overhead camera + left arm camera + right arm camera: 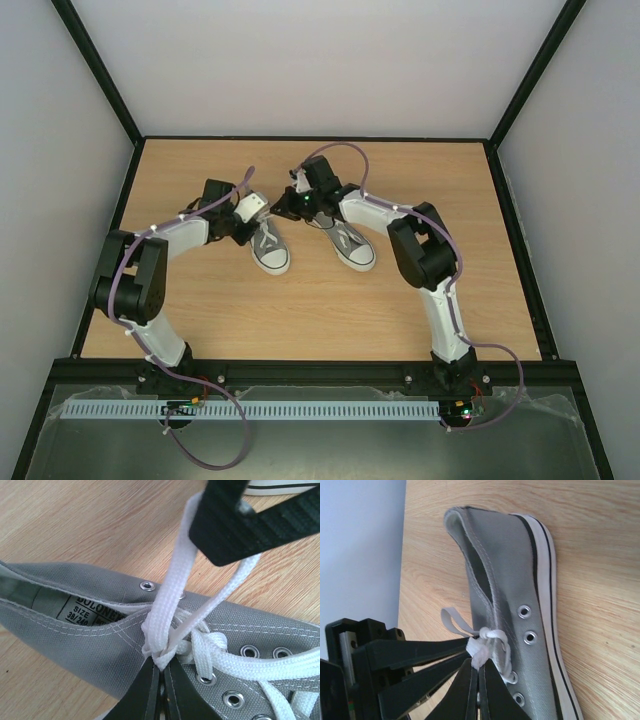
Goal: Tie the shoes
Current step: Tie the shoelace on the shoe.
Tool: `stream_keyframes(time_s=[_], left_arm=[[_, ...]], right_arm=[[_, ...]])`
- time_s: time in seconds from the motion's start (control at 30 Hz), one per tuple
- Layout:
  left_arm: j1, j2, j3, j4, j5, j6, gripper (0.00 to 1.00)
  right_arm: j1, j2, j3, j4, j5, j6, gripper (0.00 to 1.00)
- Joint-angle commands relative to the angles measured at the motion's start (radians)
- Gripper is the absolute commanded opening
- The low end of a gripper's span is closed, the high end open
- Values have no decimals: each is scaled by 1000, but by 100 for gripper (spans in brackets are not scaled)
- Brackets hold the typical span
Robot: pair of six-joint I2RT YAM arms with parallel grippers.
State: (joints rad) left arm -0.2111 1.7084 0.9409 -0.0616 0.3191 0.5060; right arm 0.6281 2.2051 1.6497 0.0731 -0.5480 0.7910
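Observation:
Two grey sneakers with white laces lie mid-table: the left shoe (272, 250) and the right shoe (350, 245). Both grippers meet over the left shoe's laces near its opening. My left gripper (161, 664) is shut on a white lace loop (170, 590) beside the knot, over the grey canvas (90, 645). My right gripper (479, 664) is shut on another part of the lace, next to the knot (492, 636). The right gripper's fingers (235, 525) show in the left wrist view, and the left gripper's fingers (415, 652) show in the right wrist view.
The right shoe's white sole (280, 486) lies just beyond the held shoe. The wooden table (200, 320) is enclosed by white walls with black frame bars (100, 70). Both arms reach inward from the near edge.

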Motion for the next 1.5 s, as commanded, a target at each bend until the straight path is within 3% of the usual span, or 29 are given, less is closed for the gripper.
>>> stream_keyframes(time_s=[0.0,0.13,0.3,0.43,0.63,0.7,0.8,0.9,1.0,1.13,1.47], left_arm=[[-2,27,-20,3,-10,9,2],[-2,14,-6,-11,33,9,4],[2,-44,37,-66,94,55,21],[19,-55,90,-193,141,134,52],[79,-98,153,-341,200,181,66],[108,-102,191,-390,221,184,67],[156,-105,222,-442,234,178,69],[208,-98,221,-472,222,179,64],[230,-82,194,-471,205,183,58],[236,-22,169,-465,198,191,62],[216,100,158,-404,197,227,66]], right_arm=[[-13,-74,-40,26,5,3,1],[-13,-57,-50,31,-24,15,1],[-8,-37,-59,36,-33,28,6],[-8,-27,-48,11,-24,20,20],[-12,-57,-47,-18,39,-7,42],[-17,-61,-42,-32,50,-13,49],[-29,-83,-44,-55,79,-36,53],[-37,-121,-51,-70,113,-73,53],[-34,-124,-31,-58,49,-101,53],[-15,-53,55,-132,8,-114,53],[2,29,86,-127,-11,-74,50]])
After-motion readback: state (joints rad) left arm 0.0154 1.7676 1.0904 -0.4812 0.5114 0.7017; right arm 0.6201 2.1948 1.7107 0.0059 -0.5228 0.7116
